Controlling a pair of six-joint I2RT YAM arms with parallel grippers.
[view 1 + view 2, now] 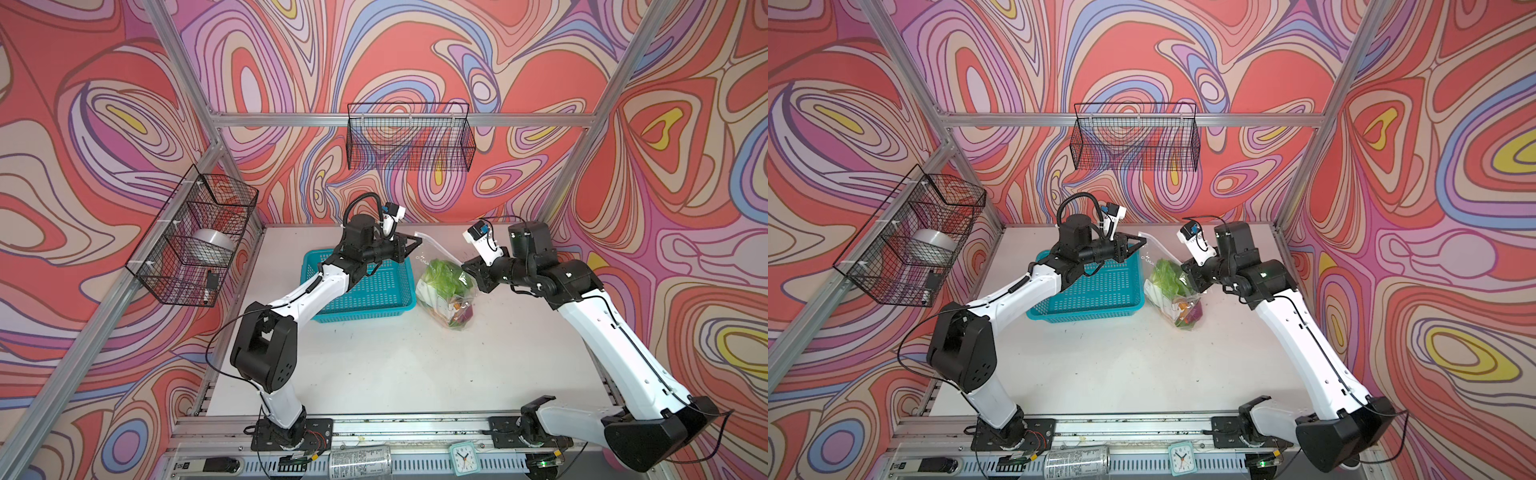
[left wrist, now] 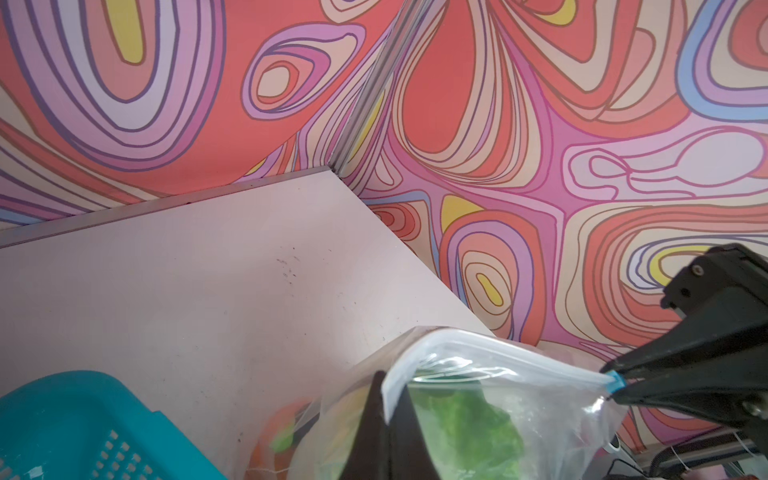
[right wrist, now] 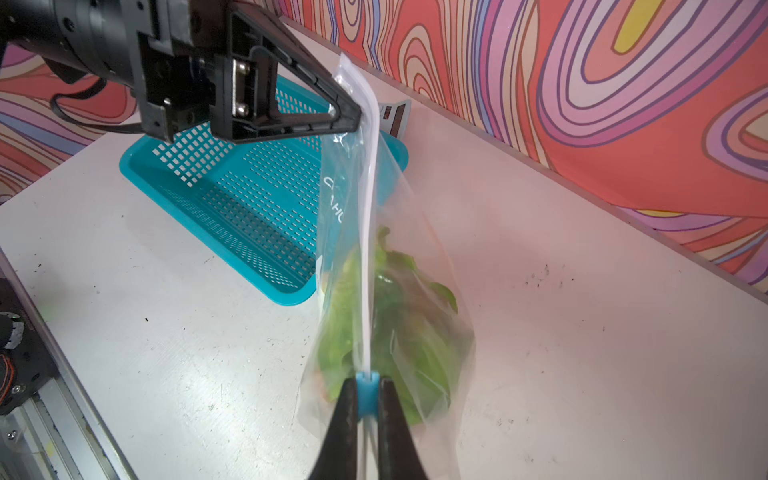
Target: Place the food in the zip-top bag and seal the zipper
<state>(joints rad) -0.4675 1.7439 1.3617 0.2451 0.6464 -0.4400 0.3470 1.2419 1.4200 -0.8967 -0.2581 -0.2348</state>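
food step looking done: green-white napa cabbage [image 3: 399, 316] and small toy vegetables [image 1: 457, 313] sitting inside large clear crinkly zip-top bag [image 3: 415, 187]. bag hanging between jaws over white table [image 1: 395, 365], at 3 o'clock of teal perforated plastic basket [image 1: 365, 314], which is showing nothing inside. left jaws pinching bag's mouth corner. right jaws pinching light-blue slider tab [image 3: 368, 392]. whitish zipper strip [image 3: 368, 249] between them looking closed. cannot tell if slider is reaching the end. likely remaining: finishing slide, releasing.

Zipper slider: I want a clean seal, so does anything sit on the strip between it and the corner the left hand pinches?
Nothing visible. The strip runs bare from the slider, pinched by the right hand, to the left hand; the cabbage lies below it inside the bag.
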